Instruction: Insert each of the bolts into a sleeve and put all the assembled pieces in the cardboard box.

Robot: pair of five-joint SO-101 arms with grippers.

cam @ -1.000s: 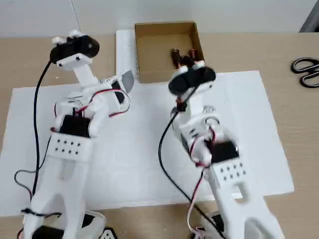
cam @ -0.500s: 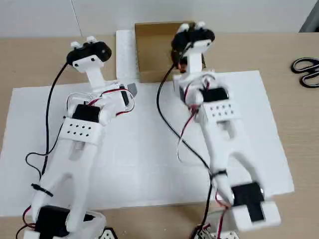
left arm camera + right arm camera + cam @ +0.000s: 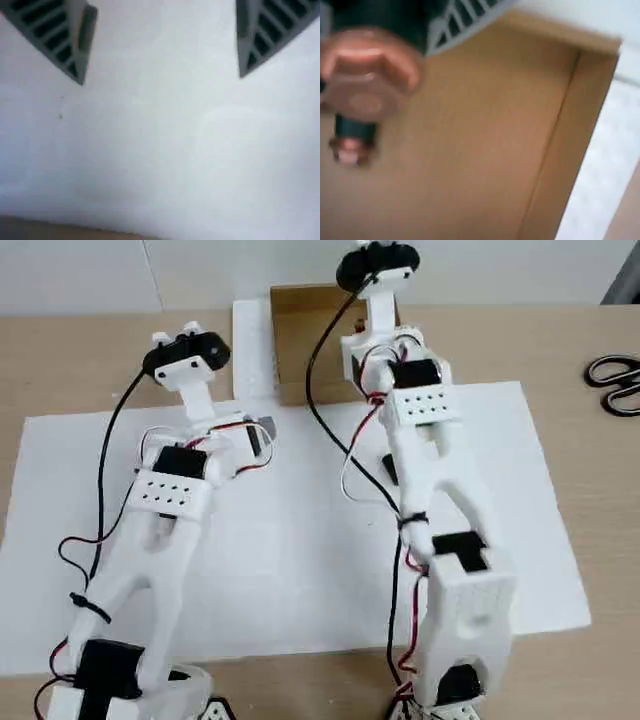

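Observation:
The cardboard box [image 3: 300, 340] stands at the table's far edge, and my right arm [image 3: 400, 390] stretches out over it. In the right wrist view a copper bolt head in a black sleeve [image 3: 367, 75] hangs close to the camera over the box floor [image 3: 470, 150]. My right gripper [image 3: 385, 45] is shut on this piece, with one grey finger [image 3: 460, 20] beside it. A black end with a copper tip [image 3: 350, 145] shows just beyond it. Left of the box, my left gripper [image 3: 262, 428] hangs open over the white paper [image 3: 160, 150], its fingers [image 3: 75, 40] wide apart and empty.
A large white sheet [image 3: 300, 540] covers the middle of the wooden table. A white strip [image 3: 252, 350] lies against the box's left side. Scissors [image 3: 615, 380] lie at the far right edge. The box's side wall [image 3: 560, 150] rises next to the held piece.
My right arm has stretched farther forward over the box, carrying the piece. My left arm has shifted slightly forward and right, its gripper staying near the box's left corner.

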